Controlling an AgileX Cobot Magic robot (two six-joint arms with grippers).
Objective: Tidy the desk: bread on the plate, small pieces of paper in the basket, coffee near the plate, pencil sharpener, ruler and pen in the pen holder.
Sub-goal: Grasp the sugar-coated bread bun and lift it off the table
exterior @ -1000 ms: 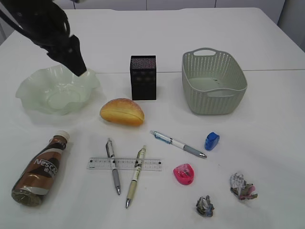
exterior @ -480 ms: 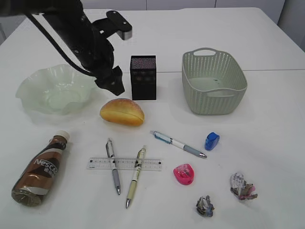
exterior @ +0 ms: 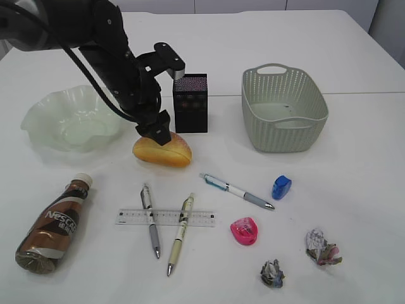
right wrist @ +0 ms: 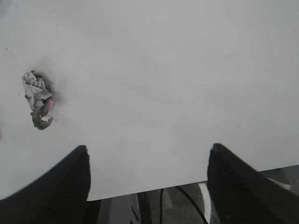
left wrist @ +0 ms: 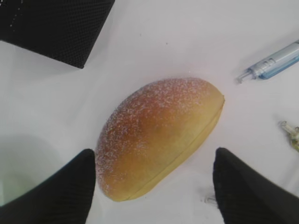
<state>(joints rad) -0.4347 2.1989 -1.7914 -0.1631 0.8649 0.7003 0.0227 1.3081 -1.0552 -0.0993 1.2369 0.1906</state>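
The left claw (left wrist: 152,186) stands wide over the bread (left wrist: 159,135), one fingertip (left wrist: 65,191) just beside the loaf's blunt end and the other well clear on its far side; whether the nearer one touches it cannot be told. In the exterior view this claw (exterior: 155,132) hangs over the bread's (exterior: 162,149) upper left edge. The black pen holder (exterior: 190,102) stands just behind it, close to the arm, and the pale green plate (exterior: 38,120) lies to the left on the white surface (exterior: 354,190). The basket (exterior: 283,109) stands well apart to the right.

Nearer the camera lie the coffee bottle (exterior: 54,225) on its side, a ruler (exterior: 164,217) with two pens (exterior: 150,220) crossing it, a third pen (exterior: 237,191), a blue sharpener (exterior: 281,187), a pink sharpener (exterior: 244,230) and two paper balls (exterior: 323,248).

The right claw (right wrist: 147,179) is spread wide above bare surface, a crumpled paper (right wrist: 37,99) off to one side.

Half a second ago the left claw hung beside the holder, above the bread; it has since dropped closer to the loaf.
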